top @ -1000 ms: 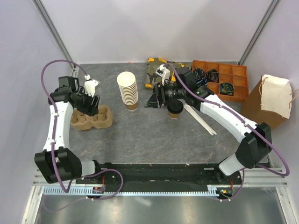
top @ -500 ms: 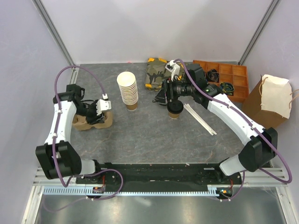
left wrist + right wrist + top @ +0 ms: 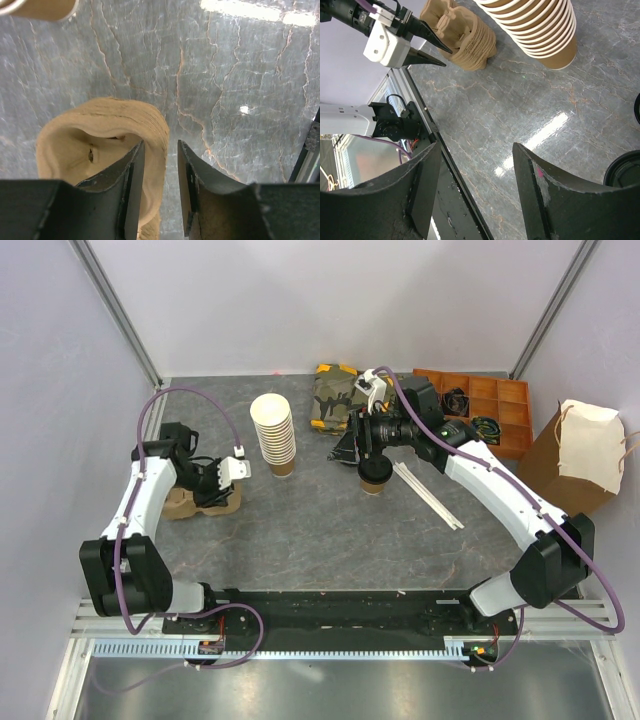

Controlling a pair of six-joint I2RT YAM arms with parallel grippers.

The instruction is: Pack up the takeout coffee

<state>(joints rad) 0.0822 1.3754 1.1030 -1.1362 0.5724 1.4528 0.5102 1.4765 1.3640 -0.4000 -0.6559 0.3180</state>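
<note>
The takeout coffee (image 3: pixel 376 473), a small brown cup with a black lid, stands on the table mid-right; its lid edge shows in the right wrist view (image 3: pixel 625 171). My right gripper (image 3: pixel 347 447) hovers just left of and above it, open and empty (image 3: pixel 476 146). A tan pulp cup carrier (image 3: pixel 183 505) lies at the left. My left gripper (image 3: pixel 212 490) is down at its right end. In the left wrist view the gripper (image 3: pixel 160 146) straddles the carrier's wall (image 3: pixel 152 125), one finger inside a well, one outside, with a gap beside the outer finger.
A tall stack of lidless paper cups (image 3: pixel 273 432) stands between the arms. A camouflage pouch (image 3: pixel 333 395) and an orange divided box (image 3: pixel 472 410) are at the back. White sticks (image 3: pixel 428 493) lie right of the coffee. A brown paper bag (image 3: pixel 580 455) stands far right.
My left arm has swung its gripper round and down from above the carrier's middle to the carrier's right end. My right gripper rose slightly a second ago and has since held still.
</note>
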